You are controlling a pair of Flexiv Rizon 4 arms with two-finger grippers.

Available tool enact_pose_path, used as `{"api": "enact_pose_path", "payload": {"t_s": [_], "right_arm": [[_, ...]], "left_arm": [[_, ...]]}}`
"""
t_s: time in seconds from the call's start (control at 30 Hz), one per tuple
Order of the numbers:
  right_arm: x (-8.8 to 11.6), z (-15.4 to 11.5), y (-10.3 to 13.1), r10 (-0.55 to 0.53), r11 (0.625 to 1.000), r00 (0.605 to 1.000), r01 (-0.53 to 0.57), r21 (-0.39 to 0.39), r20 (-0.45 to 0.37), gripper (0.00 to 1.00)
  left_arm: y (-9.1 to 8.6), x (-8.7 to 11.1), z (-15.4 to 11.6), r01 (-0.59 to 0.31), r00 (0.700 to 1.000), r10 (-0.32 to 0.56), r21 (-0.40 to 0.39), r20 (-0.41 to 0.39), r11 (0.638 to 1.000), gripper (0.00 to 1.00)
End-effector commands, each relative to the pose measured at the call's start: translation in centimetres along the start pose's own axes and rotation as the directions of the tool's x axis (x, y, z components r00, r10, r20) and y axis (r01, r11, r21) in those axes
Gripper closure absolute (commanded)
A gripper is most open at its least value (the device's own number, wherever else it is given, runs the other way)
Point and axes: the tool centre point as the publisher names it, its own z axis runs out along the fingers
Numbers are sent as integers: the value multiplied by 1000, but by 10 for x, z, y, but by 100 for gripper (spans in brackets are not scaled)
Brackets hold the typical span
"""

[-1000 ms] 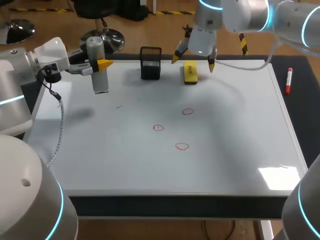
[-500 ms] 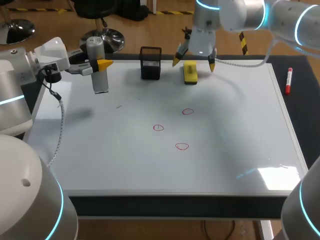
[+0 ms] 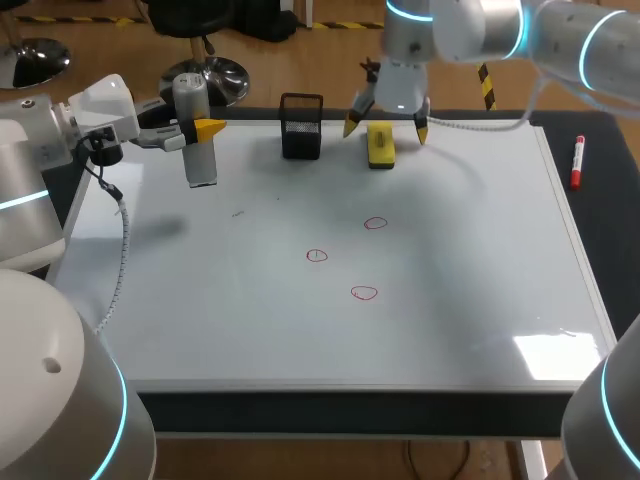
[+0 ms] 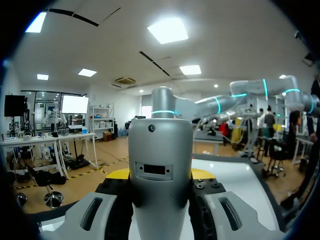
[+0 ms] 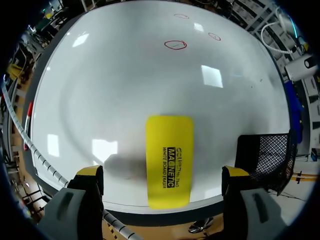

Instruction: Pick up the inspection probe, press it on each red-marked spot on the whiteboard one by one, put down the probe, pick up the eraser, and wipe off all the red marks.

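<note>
**A:** What's the biggest worry?

**B:** The order of things. The left gripper (image 3: 205,128) is clamped on the inspection probe (image 3: 200,160), holding it upright in the air over the far-left corner of the whiteboard (image 3: 480,260). The right gripper (image 3: 385,125) hangs at the far edge, its fingers spread wide to either side of the eraser (image 3: 380,147). If the eraser sweeps first, the three red marks (image 3: 375,223) (image 3: 317,256) (image 3: 364,292) vanish and the probe has nothing to aim at.

**A:** Anything smaller?

**B:** The black mesh holder (image 3: 301,127) stands just beside the eraser on that far edge, so a finger coming down could knock it. The probe is also tall and gripped from the sides. A press that isn't square might tip it between the fingers.

**A:** And the board itself?

**B:** It's glossy and flat, and throws back the ceiling lights. The marks sit near its middle, well apart from both arms, so I'd judge there's room to work. A red marker (image 3: 577,162) lies off the board, past its right edge.
</note>
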Motion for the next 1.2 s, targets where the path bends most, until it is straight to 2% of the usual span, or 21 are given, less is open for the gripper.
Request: {"api": "enact_pose_path", "payload": {"t_s": [0.03,0.13,0.2,0.23,0.3,0.37,0.43,0.47,0.5,0.57,0.6,0.67,0.7,0.73,0.77,0.8,0.87,1.2], "right_arm": [[-2,-2,-7,-4,1000,1000,4,-11,-17,0],[-2,-2,-8,-10,1000,1000,10,-15,-26,2],[-2,-1,-8,-14,1000,999,13,-19,-31,23],[-2,-1,-8,-14,1000,999,14,-20,-32,27],[-3,0,-7,-16,1000,999,15,-25,-38,20],[-3,1,-6,-18,999,999,16,-27,-42,6],[-3,1,-6,-19,999,999,18,-33,-50,0],[-3,1,-5,-20,999,998,18,-34,-51,0],[-3,2,-5,-21,999,998,19,-37,-55,6],[-3,2,-5,-22,999,998,20,-39,-57,5],[-3,2,-4,-23,999,998,21,-40,-59,15],[-3,3,-4,-24,999,998,21,-41,-63,20],[-3,3,-4,-24,999,998,21,-42,-64,41],[-3,3,-4,-24,999,998,22,-41,-65,52],[-3,3,-4,-25,999,997,23,-42,-67,53],[-3,3,-4,-25,999,997,23,-41,-67,63],[-2,2,-4,-25,999,997,22,-39,-67,100],[1,-10,-4,3,999,998,-6,-41,-64,100]], "left_arm": [[0,0,0,-2,1000,2,3,2,1000,100],[0,0,0,-2,1000,2,3,2,1000,100],[0,0,0,-2,1000,2,3,2,1000,100],[0,0,0,-2,1000,2,3,2,1000,100],[0,0,0,-2,1000,2,3,2,1000,100],[0,0,0,-2,1000,2,3,2,1000,100],[0,0,0,-2,1000,2,3,2,1000,100],[0,0,0,-2,1000,2,3,2,1000,100],[0,0,0,-2,1000,2,3,2,1000,100],[0,0,0,-2,1000,2,3,2,1000,100],[0,0,0,-2,1000,2,3,2,1000,100],[0,0,0,-2,1000,2,3,2,1000,100],[0,0,0,-2,1000,2,3,2,1000,100],[0,0,0,-2,1000,2,3,2,1000,100],[0,0,0,-2,1000,2,3,2,1000,100],[0,0,0,-2,1000,2,3,2,1000,100],[0,0,0,-2,1000,2,3,2,1000,100],[0,0,0,-2,1000,2,3,2,1000,100]]}}
